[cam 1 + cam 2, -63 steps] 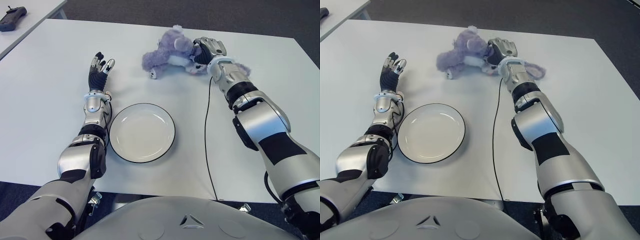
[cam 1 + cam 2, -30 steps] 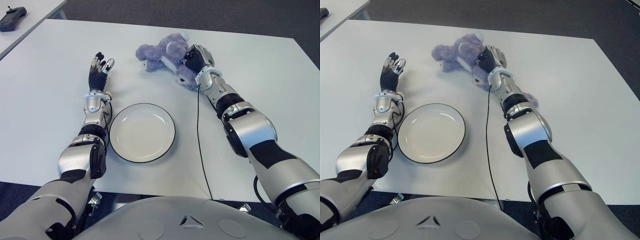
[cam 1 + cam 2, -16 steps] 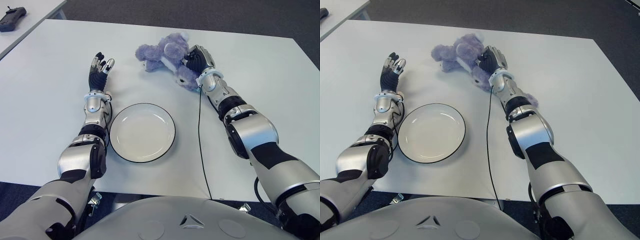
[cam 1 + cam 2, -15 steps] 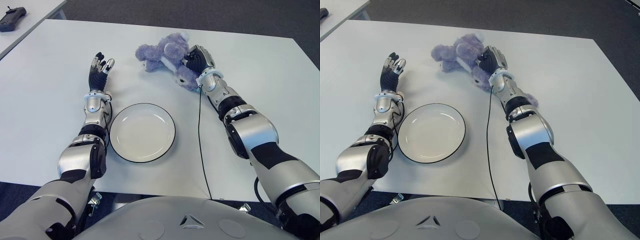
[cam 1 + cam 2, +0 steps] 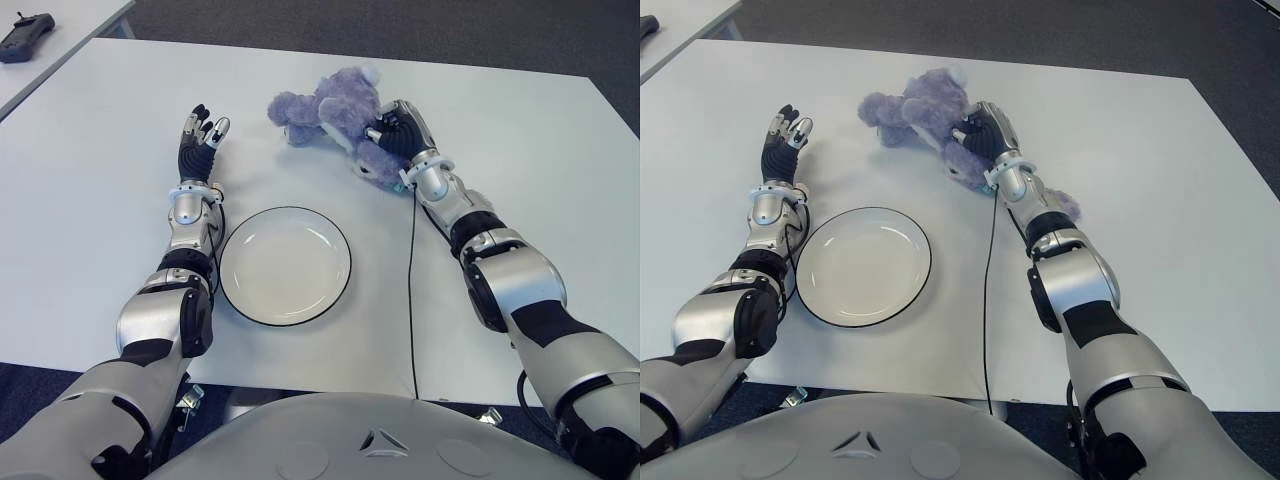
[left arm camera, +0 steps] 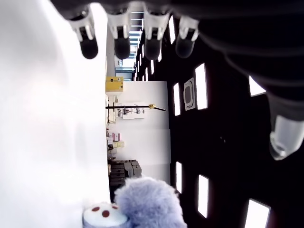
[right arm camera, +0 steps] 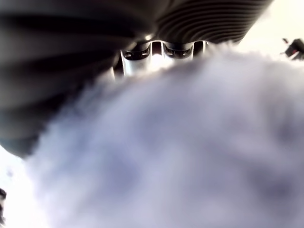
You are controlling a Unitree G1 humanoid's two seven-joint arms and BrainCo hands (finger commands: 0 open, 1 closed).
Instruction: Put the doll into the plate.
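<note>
overhead, the left eye view showed the right hand at the far middle of the white table, its fingers curled into the purple doll. the doll lay beyond the plate, well apart from it, so the task was not yet done. the grip sat on the toy's body near its head, probably because that is the bulkiest part for several fingers to close on. the left hand showed left of the plate, fingers straight, spread and pointing away, holding nothing; likely kept there so as not to block the path to the dish. a black cable ran along the right forearm across the table.

the right eye view told the same: doll under the right hand, empty plate nearer the robot and toward its left.

the left wrist view showed that hand's fingertips extended with nothing between them, and a bit of the doll farther off.

the right wrist view was filled with purple plush pressed against the palm, fingers bent over it, which read as a firm hold.
</note>
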